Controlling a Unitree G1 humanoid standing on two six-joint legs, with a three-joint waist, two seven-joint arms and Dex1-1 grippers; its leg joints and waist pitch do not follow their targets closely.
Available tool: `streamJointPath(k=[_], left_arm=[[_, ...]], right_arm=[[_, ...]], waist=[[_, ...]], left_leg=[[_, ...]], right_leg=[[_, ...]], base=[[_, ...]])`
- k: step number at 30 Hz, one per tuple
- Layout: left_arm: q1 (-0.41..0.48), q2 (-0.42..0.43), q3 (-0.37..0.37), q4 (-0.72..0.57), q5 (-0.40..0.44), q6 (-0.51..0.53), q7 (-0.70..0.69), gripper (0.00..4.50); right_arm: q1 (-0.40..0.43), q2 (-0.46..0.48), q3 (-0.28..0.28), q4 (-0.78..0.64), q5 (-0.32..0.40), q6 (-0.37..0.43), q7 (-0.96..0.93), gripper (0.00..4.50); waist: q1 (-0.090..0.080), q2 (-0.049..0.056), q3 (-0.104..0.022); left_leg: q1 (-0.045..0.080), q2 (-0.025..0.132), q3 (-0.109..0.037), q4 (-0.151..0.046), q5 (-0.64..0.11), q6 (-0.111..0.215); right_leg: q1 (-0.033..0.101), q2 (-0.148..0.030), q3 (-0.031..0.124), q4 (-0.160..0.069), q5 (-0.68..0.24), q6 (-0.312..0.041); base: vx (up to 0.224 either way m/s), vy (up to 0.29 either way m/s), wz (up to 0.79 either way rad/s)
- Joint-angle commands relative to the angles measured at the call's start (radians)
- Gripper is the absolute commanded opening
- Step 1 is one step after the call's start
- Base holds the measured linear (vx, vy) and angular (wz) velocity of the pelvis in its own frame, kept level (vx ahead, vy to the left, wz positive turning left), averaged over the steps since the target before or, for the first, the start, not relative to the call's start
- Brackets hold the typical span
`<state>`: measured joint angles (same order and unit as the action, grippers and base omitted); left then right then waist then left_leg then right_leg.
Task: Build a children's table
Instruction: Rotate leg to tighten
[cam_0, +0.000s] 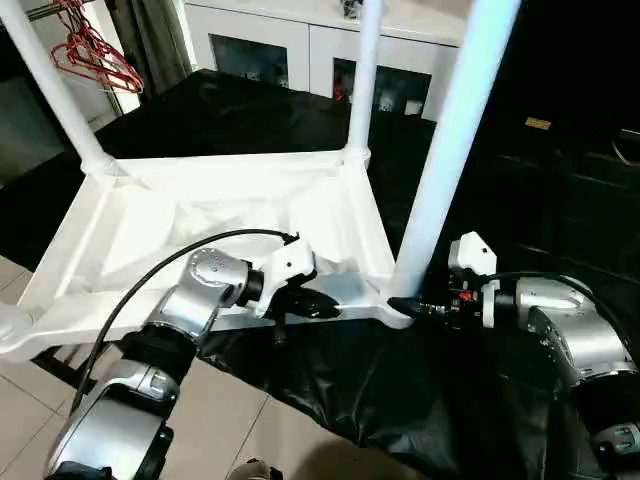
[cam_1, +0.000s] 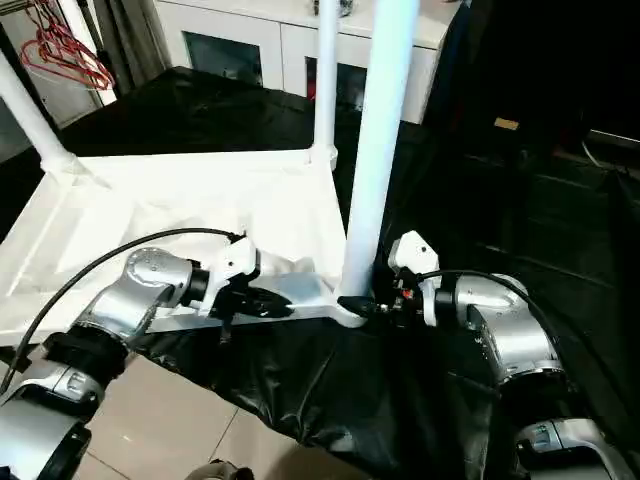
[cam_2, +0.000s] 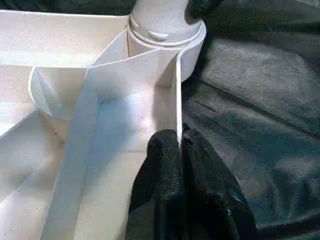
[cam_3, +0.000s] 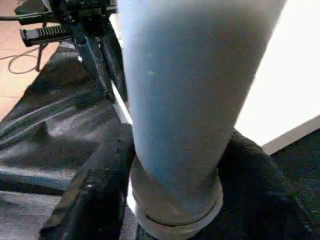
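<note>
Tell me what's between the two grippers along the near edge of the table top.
Between the left gripper, pinching the table top's near rim, and the right gripper, at the near-right leg, lies only a short bare stretch of rim, seen in the head views.

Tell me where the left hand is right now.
The left hand is at the near rim of the upturned tabletop, pinching it just left of the near-right leg.

The upright legs run off the top edge, their upper ends cut off.
</note>
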<state>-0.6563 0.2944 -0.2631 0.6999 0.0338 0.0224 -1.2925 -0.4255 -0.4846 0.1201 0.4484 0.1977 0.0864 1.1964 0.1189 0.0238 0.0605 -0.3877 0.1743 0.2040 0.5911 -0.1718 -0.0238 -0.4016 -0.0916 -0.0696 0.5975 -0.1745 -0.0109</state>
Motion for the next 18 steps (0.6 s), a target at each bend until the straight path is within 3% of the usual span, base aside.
streamJointPath(k=[1, 7, 13, 18], left_arm=[[-0.01, -0.005, 0.015, -0.053, -0.043, -0.009, 0.003, 0.0], [0.0, -0.002, 0.016, -0.066, -0.045, 0.0, 0.001, 0.0], [0.011, -0.013, 0.017, -0.08, -0.049, 0.008, 0.009, 0.0], [-0.017, -0.058, 0.029, -0.033, -0.023, 0.013, 0.115, 0.0]], right_arm=[[0.02, 0.003, 0.037, -0.029, 0.0, 0.014, 0.05, 2.25], [0.039, 0.002, 0.044, -0.055, 0.006, 0.032, 0.061, 1.98], [0.074, 0.002, 0.053, -0.089, 0.018, 0.047, 0.059, 1.97], [0.1, 0.074, 0.025, -0.078, 0.017, 0.052, -0.058, 1.96]], waist=[[0.003, -0.016, -0.073], [0.002, -0.019, -0.074], [0.007, -0.016, -0.074], [0.008, -0.016, -0.071]], left_leg=[[0.023, 0.067, -0.028, -0.068, -0.207, 0.072], [0.023, 0.066, -0.028, -0.067, -0.197, 0.071], [0.024, 0.067, -0.028, -0.067, -0.2, 0.072], [0.026, 0.066, -0.03, -0.071, -0.228, 0.053]], right_leg=[[0.044, -0.074, 0.044, -0.064, -0.209, -0.246], [0.044, -0.074, 0.044, -0.062, -0.204, -0.244], [0.043, -0.074, 0.045, -0.064, -0.213, -0.238], [0.041, -0.074, 0.045, -0.069, -0.254, -0.226]], base=[[0.0, 0.0, 0.0], [0.0, 0.0, 0.0], [0.0, 0.0, 0.0], [0.0, 0.0, 0.0]])
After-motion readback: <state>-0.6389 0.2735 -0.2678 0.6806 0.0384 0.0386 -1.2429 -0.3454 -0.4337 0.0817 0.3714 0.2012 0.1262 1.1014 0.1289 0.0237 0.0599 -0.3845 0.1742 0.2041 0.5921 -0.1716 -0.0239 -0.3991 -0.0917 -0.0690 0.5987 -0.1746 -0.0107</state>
